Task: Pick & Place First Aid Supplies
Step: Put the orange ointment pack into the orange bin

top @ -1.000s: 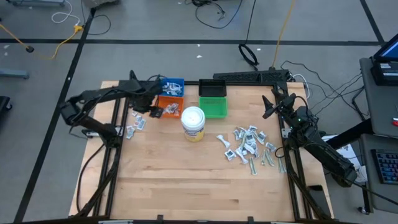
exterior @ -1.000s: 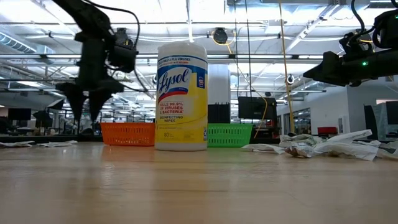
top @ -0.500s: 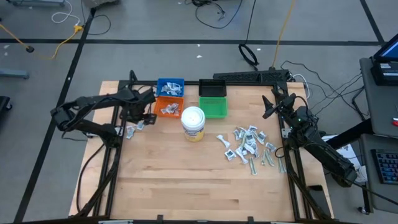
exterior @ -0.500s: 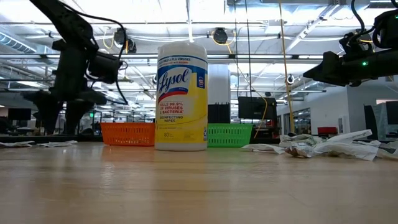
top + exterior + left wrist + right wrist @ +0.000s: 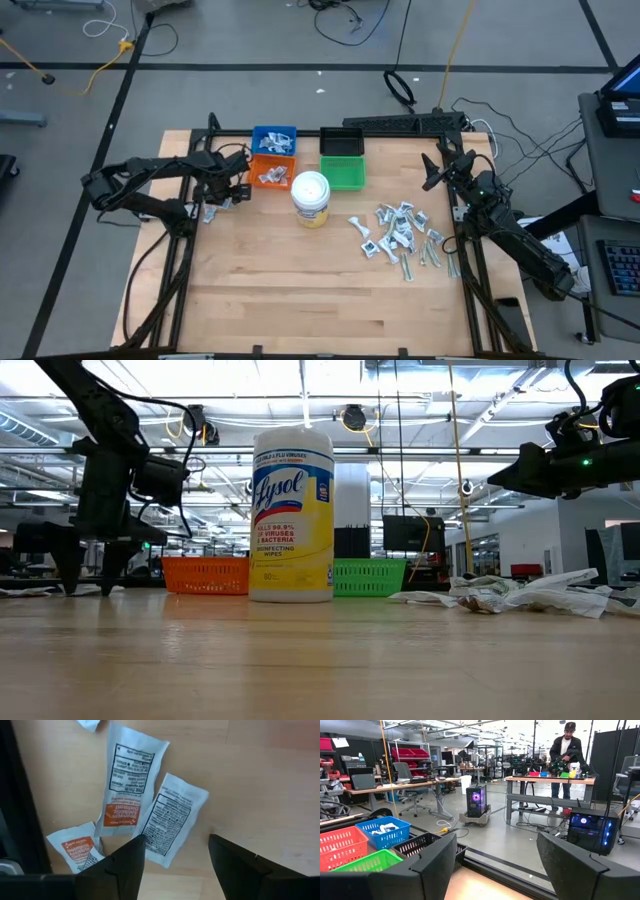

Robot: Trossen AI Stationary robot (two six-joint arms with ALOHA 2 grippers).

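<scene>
At least four small flat packets lie on the wood near the table's left edge: a white one with black print [image 5: 172,820], a longer one with an orange mark [image 5: 127,790], a small one [image 5: 77,850] and one only partly in view. My left gripper [image 5: 175,855] [image 5: 215,193] points straight down over them, open and low over the table [image 5: 85,575]. A pile of first aid supplies [image 5: 400,232] lies at the right. My right gripper [image 5: 432,172] [image 5: 495,865] waits open and level above the far right corner. My left gripper's one fingertip [image 5: 136,845] stands over the near edge of the white printed packet [image 5: 152,851], and the other is over bare wood. Whether the fingertip touches the packet, I cannot tell.
Blue [image 5: 274,138], orange [image 5: 272,172], black [image 5: 341,142] and green [image 5: 343,174] bins stand at the far middle; the blue and orange ones hold packets. A white-lidded yellow jar [image 5: 311,196] stands in front of them. Bare wood fills the near half.
My left gripper has gone from beside the orange bin toward the table's left and near edges and down, rolling about its own axis. It now hangs low over the packets on the wood. The right arm has kept still.
</scene>
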